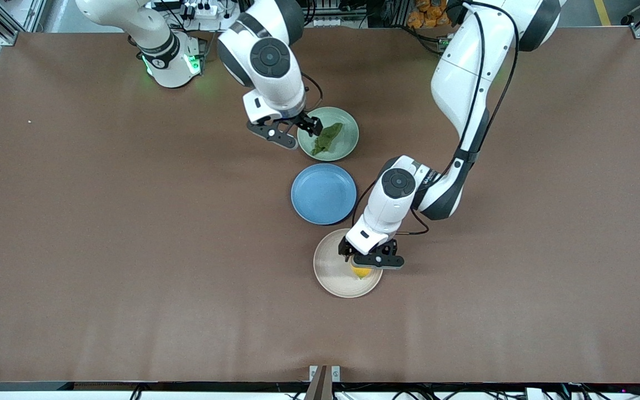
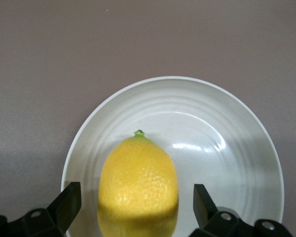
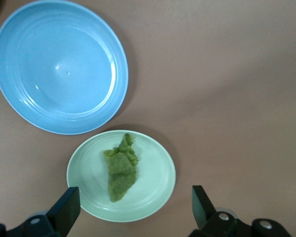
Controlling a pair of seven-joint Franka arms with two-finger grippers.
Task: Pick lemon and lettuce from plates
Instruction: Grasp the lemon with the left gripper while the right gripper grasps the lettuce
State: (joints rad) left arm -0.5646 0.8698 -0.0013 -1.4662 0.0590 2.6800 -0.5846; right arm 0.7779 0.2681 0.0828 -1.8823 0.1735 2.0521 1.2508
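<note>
Lemon (image 2: 138, 180): pebbled, slightly glossy skin. Beige plate (image 2: 227, 148): glazed, ringed, glossy. Worktop (image 1: 103, 250): matt brown; lettuce (image 3: 121, 168) wrinkled, dull.

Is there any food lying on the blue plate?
No, the blue plate is bare in the right wrist view; the lettuce lies on the mint green plate.

Three round plates are sitting on the bench (image 1: 75, 222), one mint green (image 1: 348, 145), one blue (image 1: 323, 194) and one cream (image 1: 331, 272), along with one lemon (image 2: 138, 185), one lettuce leaf (image 3: 121, 168) and two robot arms.
</note>
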